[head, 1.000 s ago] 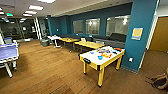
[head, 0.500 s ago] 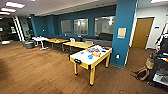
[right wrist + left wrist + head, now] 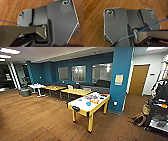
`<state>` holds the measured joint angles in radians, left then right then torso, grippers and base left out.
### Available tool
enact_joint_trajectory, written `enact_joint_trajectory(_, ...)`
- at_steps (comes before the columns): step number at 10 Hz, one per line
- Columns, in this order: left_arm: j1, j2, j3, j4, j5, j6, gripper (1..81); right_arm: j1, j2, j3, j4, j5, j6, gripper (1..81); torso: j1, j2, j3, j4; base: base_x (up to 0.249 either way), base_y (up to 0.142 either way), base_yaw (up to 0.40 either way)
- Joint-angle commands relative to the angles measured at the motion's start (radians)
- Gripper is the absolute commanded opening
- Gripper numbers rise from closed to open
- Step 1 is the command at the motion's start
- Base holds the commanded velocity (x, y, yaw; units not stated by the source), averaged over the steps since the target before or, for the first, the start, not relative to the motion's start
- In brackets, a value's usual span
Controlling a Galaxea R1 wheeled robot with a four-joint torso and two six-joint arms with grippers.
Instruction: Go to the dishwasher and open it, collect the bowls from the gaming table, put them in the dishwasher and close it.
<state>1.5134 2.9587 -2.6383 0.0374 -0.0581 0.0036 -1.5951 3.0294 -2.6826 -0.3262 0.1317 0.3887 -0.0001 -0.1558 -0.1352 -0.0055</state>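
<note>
The gaming table, with a glossy white top and pale yellow edge and legs, stands in the middle of the head view, a few steps ahead on the wood floor. On its top lie small bright blue bowls, one near the middle and another at the left edge, among other colourful items that I cannot make out. The dishwasher is out of view. Both wrist views look down on my own dark plate over wood floor.
A teal pillar rises just right of the table, with a wooden door beyond it. A dark cart and a brown bag sit at the right. Yellow-topped tables and a dark sofa stand behind.
The whole view has swung right, so the camera has moved. The table sits further left in the picture, and the cart and bag have come in at the right.
</note>
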Motion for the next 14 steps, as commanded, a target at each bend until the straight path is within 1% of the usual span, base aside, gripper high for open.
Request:
enact_joint_trajectory(1,-0.057,-0.004,0.003,-0.002,0.046,0.006,81.1,0.046,0.004,0.007,-0.014,-0.040,-0.001,81.1,0.000,0.000,0.000,0.000,0.000,0.000,0.000)
enact_joint_trajectory(6,-0.057,-0.003,0.003,-0.001,0.046,0.006,81.1,0.049,0.004,0.007,-0.014,-0.040,-0.002,81.1,0.000,0.000,0.000,0.000,0.015,0.000,0.000)
enact_joint_trajectory(8,-0.057,-0.003,0.003,0.004,0.046,0.006,81.1,0.051,0.004,0.007,-0.014,-0.040,-0.002,81.1,0.000,-0.001,0.000,0.000,0.113,0.000,0.000)
enact_joint_trajectory(14,-0.057,-0.004,0.003,-0.001,0.044,0.006,81.1,0.048,0.004,0.007,-0.014,-0.040,-0.002,81.1,0.001,-0.001,0.000,0.000,0.139,0.000,0.000)
